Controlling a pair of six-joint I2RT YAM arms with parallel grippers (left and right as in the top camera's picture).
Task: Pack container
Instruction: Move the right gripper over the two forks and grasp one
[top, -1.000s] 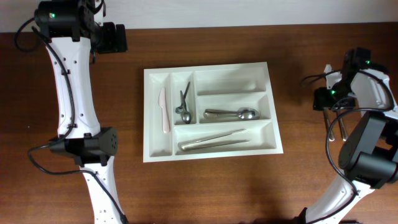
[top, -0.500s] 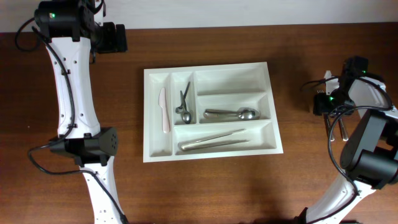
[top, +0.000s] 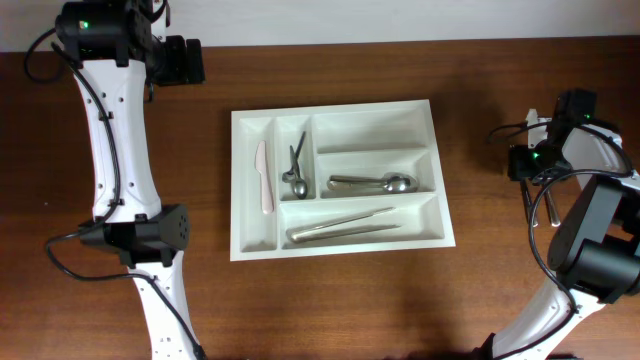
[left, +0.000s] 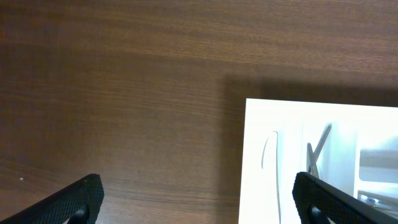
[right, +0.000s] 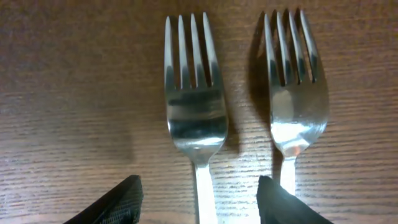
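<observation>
The container (top: 341, 178) sat on the middle of the table (top: 400, 300), between the two arms. In the overhead view its long axis ran left to right, turned slightly from the table's edge. Its two narrow upright compartments were at the end nearer the left arm, and the three long ones lay stacked across the rest. A pale plastic knife (top: 265, 177) lay lengthwise in the outermost narrow compartment, and a small spoon (top: 296, 178) lay in the one beside it. Spoons (top: 372, 183) filled the middle long compartment, and long metal pieces (top: 343, 227) lay in the long compartment nearest the arms' bases.

The left gripper (left: 199, 199) hung over bare wood by the container's far left corner. Its fingers stood wide apart, with nothing between them.

The right gripper (right: 202, 205) was well to the right of the container, low over two forks lying side by side with their tines pointing away from the wrist camera. Its fingers were spread and stood either side of the left fork's (right: 193, 121) handle. One fingertip (right: 283, 202) hid part of the right fork's (right: 297, 118) handle. Whether either finger touched metal could not be told.
</observation>
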